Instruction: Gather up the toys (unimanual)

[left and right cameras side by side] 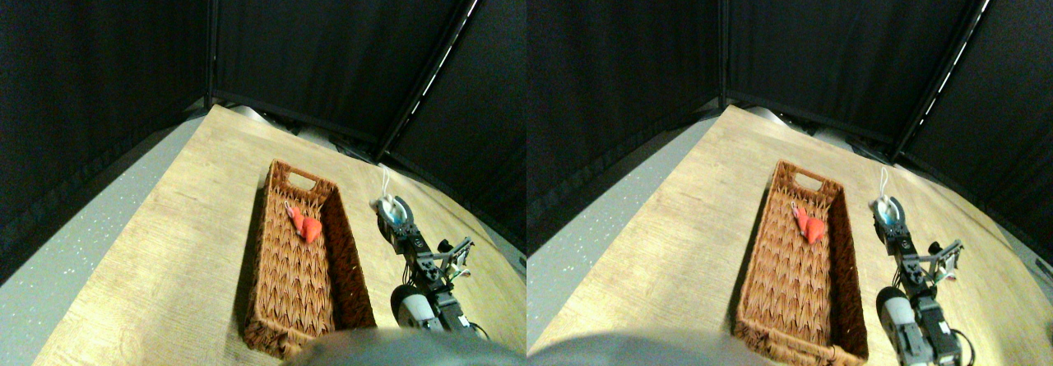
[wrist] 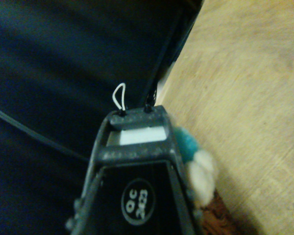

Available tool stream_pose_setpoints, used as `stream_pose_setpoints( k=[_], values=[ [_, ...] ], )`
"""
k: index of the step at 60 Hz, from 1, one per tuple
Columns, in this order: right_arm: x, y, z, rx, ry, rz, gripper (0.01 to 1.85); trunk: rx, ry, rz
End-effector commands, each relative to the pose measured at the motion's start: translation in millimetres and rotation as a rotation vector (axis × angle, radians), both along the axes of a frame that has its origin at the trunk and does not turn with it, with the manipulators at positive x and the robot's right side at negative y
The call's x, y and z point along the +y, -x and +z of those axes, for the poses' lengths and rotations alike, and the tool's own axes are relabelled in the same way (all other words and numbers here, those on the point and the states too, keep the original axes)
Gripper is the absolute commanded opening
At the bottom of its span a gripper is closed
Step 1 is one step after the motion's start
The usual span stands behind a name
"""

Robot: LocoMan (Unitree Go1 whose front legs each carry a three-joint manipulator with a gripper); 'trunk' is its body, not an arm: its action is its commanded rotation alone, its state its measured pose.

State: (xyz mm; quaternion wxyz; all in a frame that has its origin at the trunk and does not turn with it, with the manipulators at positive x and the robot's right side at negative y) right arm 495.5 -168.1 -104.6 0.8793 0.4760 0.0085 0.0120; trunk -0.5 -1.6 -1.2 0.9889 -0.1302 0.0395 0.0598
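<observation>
A red plush toy (left and right cameras side by side: pixel 308 227) lies inside the long brown wicker basket (left and right cameras side by side: pixel 350 271), toward its far end. To the right of the basket, my right gripper (left and right cameras side by side: pixel 390 205) is shut on a blue and white plush toy (left and right cameras side by side: pixel 396 213), whose white string loop (left and right cameras side by side: pixel 384 177) sticks out beyond the jaws. In the wrist view the same blue and white toy (wrist: pixel 193 156) bulges out beside the dark jaw frame. Its loop (wrist: pixel 119 95) shows past the jaw tip. A corner of the basket (wrist: pixel 218 218) is just visible under the toy.
The basket lies lengthwise on a light wooden table (left and right cameras side by side: pixel 189 218), with a cut-out handle (left and right cameras side by side: pixel 301 181) at its far end. Black curtains (left and right cameras side by side: pixel 329 45) close off the back and sides. Grey speckled floor (left and right cameras side by side: pixel 74 251) shows past the table's left edge.
</observation>
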Motion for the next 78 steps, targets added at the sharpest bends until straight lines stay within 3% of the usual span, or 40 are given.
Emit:
stream_pose_setpoints(
  k=[1,10,23,33,45,52,57,58,59,63,68,78],
  values=[
    [11,-2.4,13,-0.047,-0.005,0.100,0.06,-0.011,0.030,0.025],
    [34,-2.9,12,-0.010,0.008,0.108,0.06,-0.018,0.055,0.053],
    [56,1.0,-1,0.046,-0.046,0.068,0.06,-0.015,0.082,0.084],
    [70,3.5,-11,0.074,-0.041,0.086,0.06,-0.011,0.094,0.101],
    [79,2.5,-21,0.095,-0.072,0.098,0.06,-0.005,0.103,0.111],
    [80,1.9,-23,0.106,-0.072,0.068,0.06,-0.003,0.105,0.110],
    [78,0.1,-24,0.138,-0.092,0.106,0.06,-0.002,0.101,0.106],
    [77,0.6,-24,0.162,-0.093,0.123,0.28,-0.001,0.100,0.104],
    [77,0.6,-24,0.162,-0.093,0.123,0.28,0.000,0.098,0.102],
    [74,1.3,-24,0.172,-0.033,0.120,0.88,0.000,0.095,0.098],
    [71,1.7,-23,0.172,-0.032,0.118,1.09,0.001,0.091,0.095],
    [62,0.7,-22,0.150,-0.044,0.118,1.07,0.004,0.075,0.080]
  ],
)
